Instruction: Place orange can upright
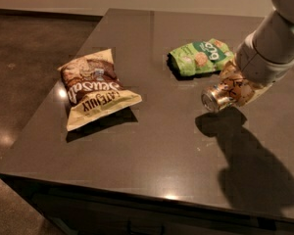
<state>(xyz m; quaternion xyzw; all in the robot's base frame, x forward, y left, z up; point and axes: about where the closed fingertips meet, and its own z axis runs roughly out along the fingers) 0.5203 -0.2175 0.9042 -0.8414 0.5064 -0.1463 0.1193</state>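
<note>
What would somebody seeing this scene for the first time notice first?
The gripper at the right, clamped on the orange can, which lies nearly sideways just above the dark table, silver end toward the camera. Next come the brown snack bag at the left and the green snack bag behind the can.

**Bench layout, left to right**

You have the chip bag (95, 89) lying on the bench (157, 151) near its left edge. The snack pouch (201, 57) lies farther back, right of centre. Just in front of the pouch, toward the right edge, the hand (236, 87) grips the tilted can (218, 96).
</note>
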